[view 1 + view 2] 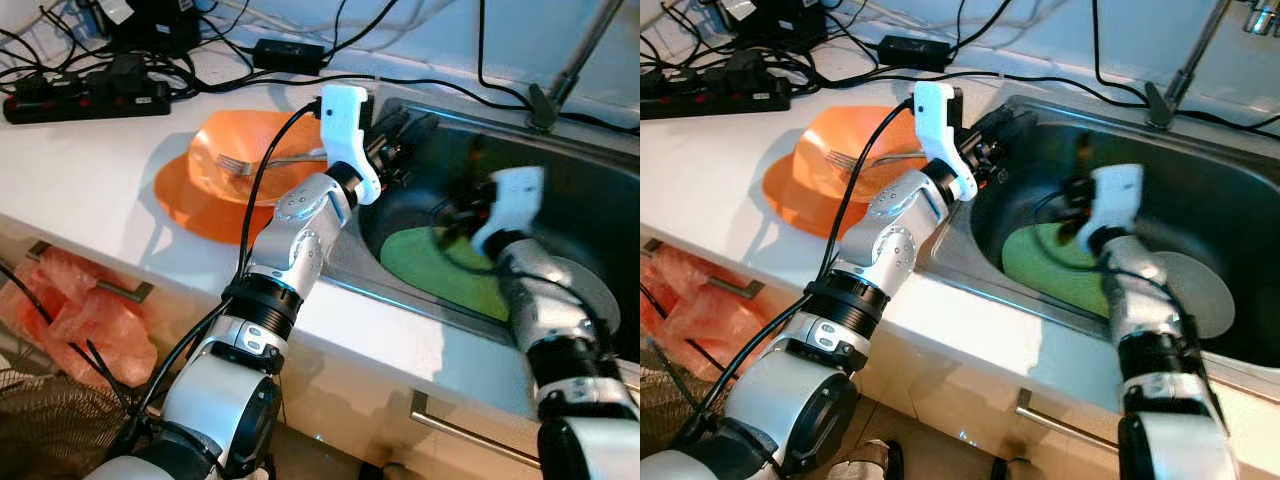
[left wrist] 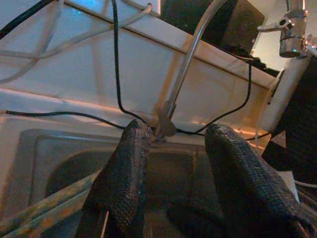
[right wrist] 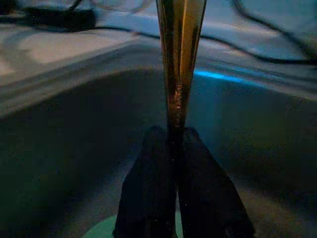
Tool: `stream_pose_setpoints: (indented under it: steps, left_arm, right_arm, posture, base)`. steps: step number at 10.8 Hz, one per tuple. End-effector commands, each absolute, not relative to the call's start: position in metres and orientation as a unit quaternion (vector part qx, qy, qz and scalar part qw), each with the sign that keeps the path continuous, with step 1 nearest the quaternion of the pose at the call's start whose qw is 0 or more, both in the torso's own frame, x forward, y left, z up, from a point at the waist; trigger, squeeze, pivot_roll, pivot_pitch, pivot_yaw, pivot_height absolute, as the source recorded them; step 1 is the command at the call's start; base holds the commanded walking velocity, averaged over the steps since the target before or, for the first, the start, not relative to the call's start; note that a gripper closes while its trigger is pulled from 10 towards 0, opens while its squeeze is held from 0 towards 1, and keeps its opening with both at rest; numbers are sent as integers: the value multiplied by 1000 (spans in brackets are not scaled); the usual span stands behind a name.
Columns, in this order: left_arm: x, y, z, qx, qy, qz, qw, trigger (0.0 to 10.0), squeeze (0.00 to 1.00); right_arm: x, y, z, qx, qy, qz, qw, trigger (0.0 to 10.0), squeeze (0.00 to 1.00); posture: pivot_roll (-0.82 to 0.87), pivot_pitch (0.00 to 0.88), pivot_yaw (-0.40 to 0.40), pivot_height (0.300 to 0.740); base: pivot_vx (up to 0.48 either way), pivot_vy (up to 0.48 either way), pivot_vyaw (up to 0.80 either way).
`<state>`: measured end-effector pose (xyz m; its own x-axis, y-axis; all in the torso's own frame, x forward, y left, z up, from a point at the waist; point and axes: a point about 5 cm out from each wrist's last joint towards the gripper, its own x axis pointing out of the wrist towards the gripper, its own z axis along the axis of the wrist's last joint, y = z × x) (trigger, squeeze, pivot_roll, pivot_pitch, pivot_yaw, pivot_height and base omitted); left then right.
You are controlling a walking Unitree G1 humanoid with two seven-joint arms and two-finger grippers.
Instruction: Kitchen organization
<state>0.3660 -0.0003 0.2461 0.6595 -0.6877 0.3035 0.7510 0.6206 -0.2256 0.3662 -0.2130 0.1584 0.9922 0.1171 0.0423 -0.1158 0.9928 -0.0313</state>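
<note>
Right hand [image 3: 177, 144] sits low inside the sink [image 1: 560, 170], fingers pinched together on a thin brass-coloured utensil [image 3: 180, 59] that stands straight up out of the grip. What kind of utensil it is cannot be told. Judgement: held upright so it clears the basin wall on the way out.

Directly beneath this hand lies a green plate [image 1: 440, 268]; a grey plate [image 1: 1190, 290] lies beside it, on the side toward the robot's right. The green one rests flat on the sink floor, the grey one is tilted.

Left hand [image 2: 173, 163] hovers at the sink's left rim, fingers spread apart with nothing between them, pointing across the basin toward the faucet [image 2: 190, 54]. Judgement: waiting to receive or to reach for a plate.

Behind the left hand, on the white surface [image 1: 100, 180], an orange bowl [image 1: 250, 160] sits on an orange plate [image 1: 190, 205], a fork [image 1: 262, 160] lying in the bowl. Judgement: this stack looks like the gathering spot for dishes. A power strip [image 1: 85, 100] and cables lie further back on the surface.
</note>
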Motion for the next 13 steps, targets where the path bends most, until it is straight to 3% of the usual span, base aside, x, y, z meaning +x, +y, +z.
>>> stream_pose_setpoints:
  steps: [1, 2, 5, 7, 11, 12, 13]
  left_arm:
    - [350, -32, 259, -198, -106, -439, 870, 10000, 0]
    - [348, -29, 266, -187, -119, -435, 873, 10000, 0]
    - [343, -9, 282, -105, -161, -403, 895, 10000, 0]
    - [339, 20, 289, -62, -185, -360, 912, 10000, 0]
    - [331, 55, 260, 13, -153, -296, 943, 10000, 0]
    - [329, 56, 259, 17, -150, -292, 944, 10000, 0]
    - [328, 57, 259, 20, -148, -290, 945, 10000, 0]
  right_arm:
    - [369, -228, 166, -19, -31, 16, 999, 4000, 0]
    - [370, -233, 166, -23, -30, -6, 999, 10000, 0]
    - [369, -240, 163, -18, -29, -38, 999, 10000, 0]
    - [368, -244, 158, -11, -24, -58, 998, 10000, 0]
    - [367, -245, 143, -2, 3, -80, 997, 10000, 35]
    - [367, -245, 143, 5, 3, -78, 997, 10000, 1000]
    - [368, -243, 142, 5, 3, -77, 997, 10000, 1000]
  posture:
    - [48, 96, -10, 740]
    - [48, 97, -10, 740]
    - [57, 104, -13, 740]
    - [71, 109, -19, 740]
    - [87, 115, -26, 740]
    - [87, 114, -28, 740]
    - [87, 114, -28, 740]
  base:
    - [0, 0, 0]
    - [0, 0, 0]
    - [0, 0, 0]
    - [0, 0, 0]
    - [0, 0, 0]
    - [0, 0, 0]
    - [0, 0, 0]
